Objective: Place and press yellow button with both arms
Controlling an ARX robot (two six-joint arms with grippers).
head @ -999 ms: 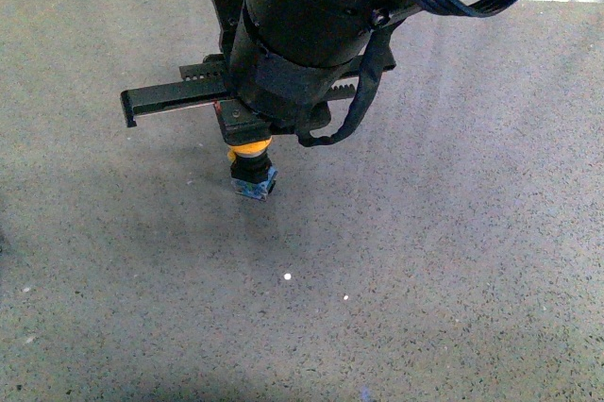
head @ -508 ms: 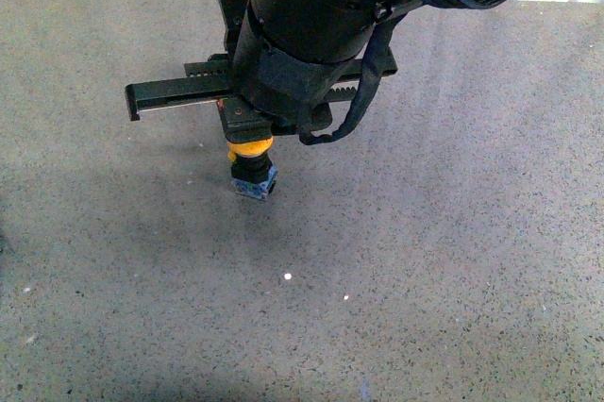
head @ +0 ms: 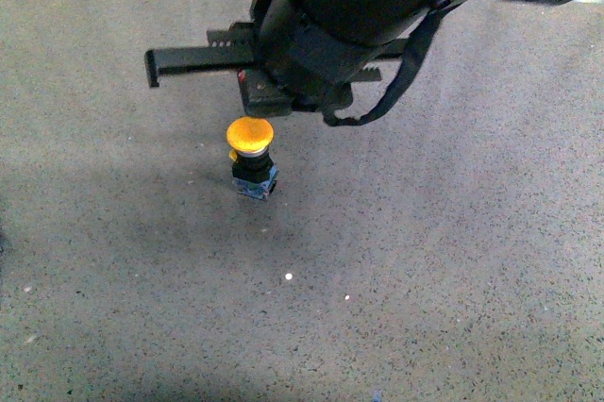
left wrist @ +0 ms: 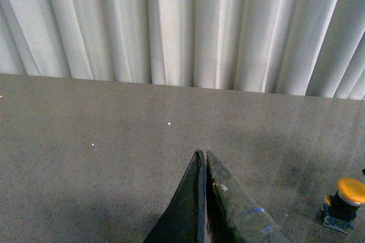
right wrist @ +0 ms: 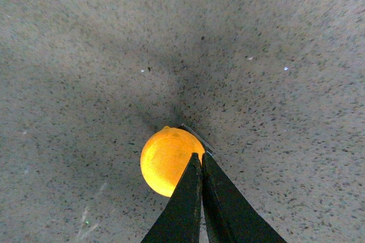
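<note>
Bare grey tabletop [head: 453, 260] lies open on every side of the yellow button [head: 250, 138] — only the right arm [head: 349, 15] hangs over it from behind, with what looks like a gap above the cap.

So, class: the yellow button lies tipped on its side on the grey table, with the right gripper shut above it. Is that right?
Not quite. The yellow button stands upright on its base, cap on top, as the front view shows. The rest holds: it is on the grey table, the right gripper shut above it.
</note>
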